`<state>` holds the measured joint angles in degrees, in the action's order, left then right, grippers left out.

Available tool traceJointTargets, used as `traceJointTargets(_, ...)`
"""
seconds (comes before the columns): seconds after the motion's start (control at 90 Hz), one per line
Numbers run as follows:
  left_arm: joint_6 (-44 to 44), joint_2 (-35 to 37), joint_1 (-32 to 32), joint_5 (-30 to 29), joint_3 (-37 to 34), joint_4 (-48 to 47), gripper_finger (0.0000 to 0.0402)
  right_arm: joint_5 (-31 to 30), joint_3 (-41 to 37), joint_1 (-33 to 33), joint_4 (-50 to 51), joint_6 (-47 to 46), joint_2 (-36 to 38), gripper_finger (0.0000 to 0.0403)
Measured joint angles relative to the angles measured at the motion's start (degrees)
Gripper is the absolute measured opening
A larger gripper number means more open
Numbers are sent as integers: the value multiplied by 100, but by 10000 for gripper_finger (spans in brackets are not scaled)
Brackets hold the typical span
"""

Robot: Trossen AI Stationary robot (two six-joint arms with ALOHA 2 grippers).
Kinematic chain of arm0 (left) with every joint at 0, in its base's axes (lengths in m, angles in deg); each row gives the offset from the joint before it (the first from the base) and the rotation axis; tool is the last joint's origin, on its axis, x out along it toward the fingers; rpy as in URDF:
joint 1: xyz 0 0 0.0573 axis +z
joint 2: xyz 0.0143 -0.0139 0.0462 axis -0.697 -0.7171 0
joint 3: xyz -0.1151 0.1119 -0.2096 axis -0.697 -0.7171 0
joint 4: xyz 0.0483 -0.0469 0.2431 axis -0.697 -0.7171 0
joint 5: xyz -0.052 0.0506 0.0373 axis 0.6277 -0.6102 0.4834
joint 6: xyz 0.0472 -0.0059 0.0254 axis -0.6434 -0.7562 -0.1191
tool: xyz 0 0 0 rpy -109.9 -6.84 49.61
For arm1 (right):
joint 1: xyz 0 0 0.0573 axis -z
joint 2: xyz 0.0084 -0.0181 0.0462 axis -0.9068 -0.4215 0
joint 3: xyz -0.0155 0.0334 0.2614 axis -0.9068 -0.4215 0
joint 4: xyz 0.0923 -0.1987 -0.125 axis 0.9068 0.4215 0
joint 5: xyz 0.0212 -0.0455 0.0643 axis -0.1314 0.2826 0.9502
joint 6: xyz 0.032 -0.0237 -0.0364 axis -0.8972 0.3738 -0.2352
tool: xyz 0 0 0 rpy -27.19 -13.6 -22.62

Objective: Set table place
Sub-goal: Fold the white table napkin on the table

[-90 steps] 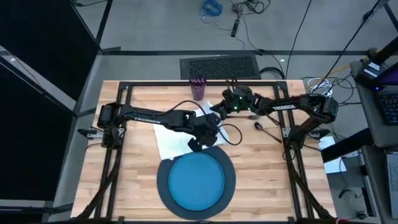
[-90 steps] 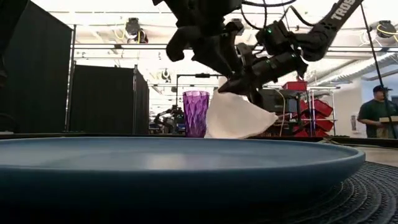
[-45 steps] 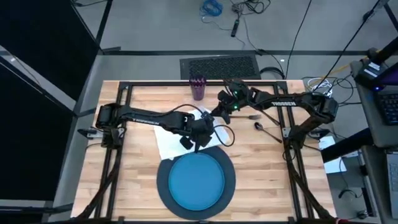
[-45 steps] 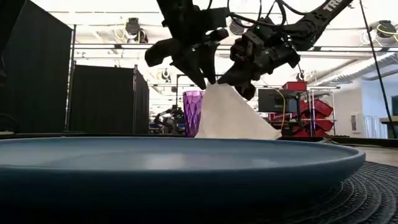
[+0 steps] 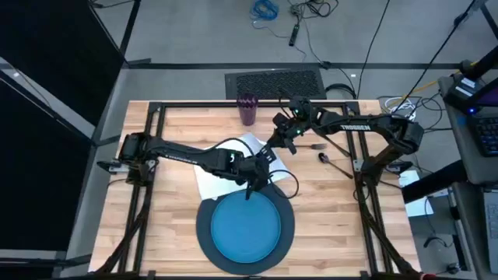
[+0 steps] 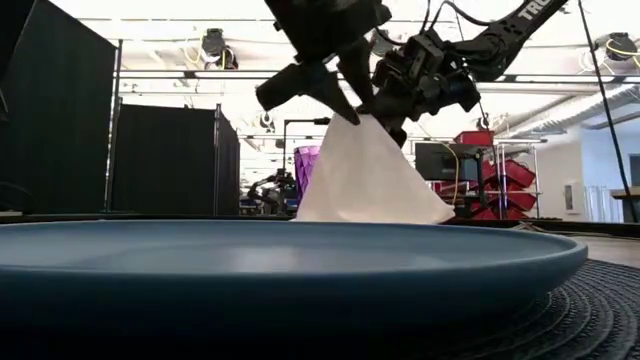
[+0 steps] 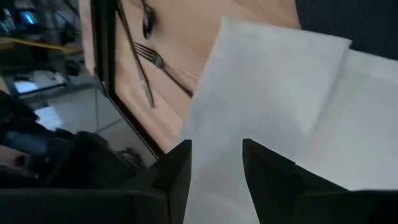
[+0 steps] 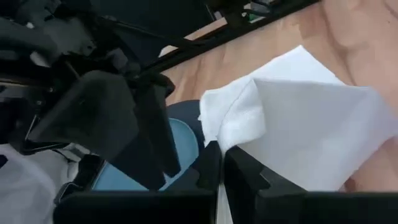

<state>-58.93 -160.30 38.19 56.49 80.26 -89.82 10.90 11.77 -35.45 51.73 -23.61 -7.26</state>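
The white napkin [image 5: 222,167] lies on the table [image 5: 179,124] behind the blue plate [image 5: 249,225], which sits on the dark charger [image 5: 204,225]. One corner of it is raised into a tent [image 6: 365,170]. My right gripper [image 8: 222,152] is shut on that raised corner. My left gripper [image 5: 253,185] hovers open at the plate's far rim, and the napkin sheet [image 7: 267,93] shows between and beyond its fingers. The purple cup [image 5: 247,109] stands upright at the far edge. Fork [image 5: 317,146], spoon [image 5: 325,159] and knife [image 7: 134,56] lie to the right. My right gripper pinches the napkin's raised corner [image 8: 231,134] between its two fingers, slanting down from the table's right and far side. That corner is lifted clear [image 6: 357,120]; the cloth fans down from it, its lower edge on the table. Whether my left gripper touches the napkin, I cannot tell.
A black metal frame [image 5: 156,113] edges the table, and the arm mounts stand at its left and right edges. Bare wood lies left of the charger and right of it, near the front edge.
My right gripper has risen with the napkin corner and drifted slightly toward the table's left, so the cloth tent stands taller and hides most of the cup in the low view. My left gripper has gone toward the near edge, over the plate's far rim.
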Motion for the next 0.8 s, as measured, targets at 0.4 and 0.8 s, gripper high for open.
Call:
traceJointTargets(0.4, -967, -210, 323, -126, -2, 666, 127, 99, 2, 39, -92, -98, -259, 0)
traceJointTargets(0.8, -570, -323, 539, 376, 0, 138, 127, 347, 2, 118, -582, -127, -736, 0)
